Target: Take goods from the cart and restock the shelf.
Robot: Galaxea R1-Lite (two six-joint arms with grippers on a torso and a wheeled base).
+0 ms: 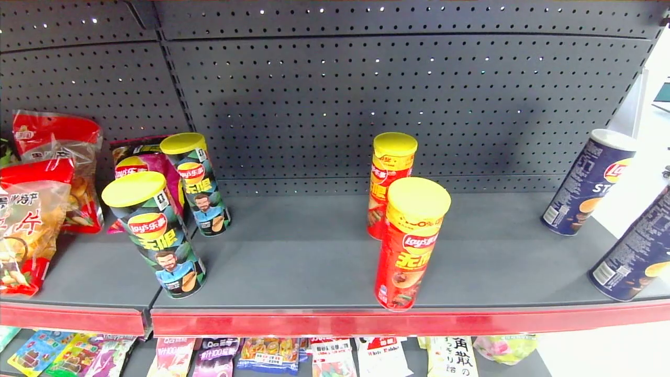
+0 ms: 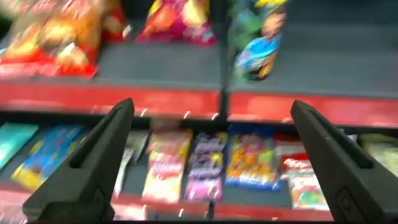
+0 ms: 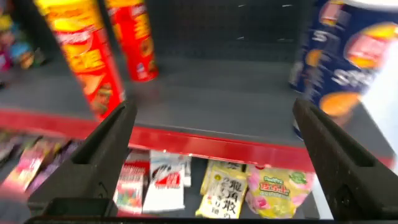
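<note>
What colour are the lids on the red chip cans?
Yellow lids, clearest in the head view.

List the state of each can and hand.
Front green can: upright, lid on.
Rear green can: upright, lid on.
Front red can: upright, lid on.
Rear red can: upright, lid on.
Rear blue can: upright, lid on.
Front blue can: upright.
Left hand: open, empty.
Right hand: open, empty.
</note>
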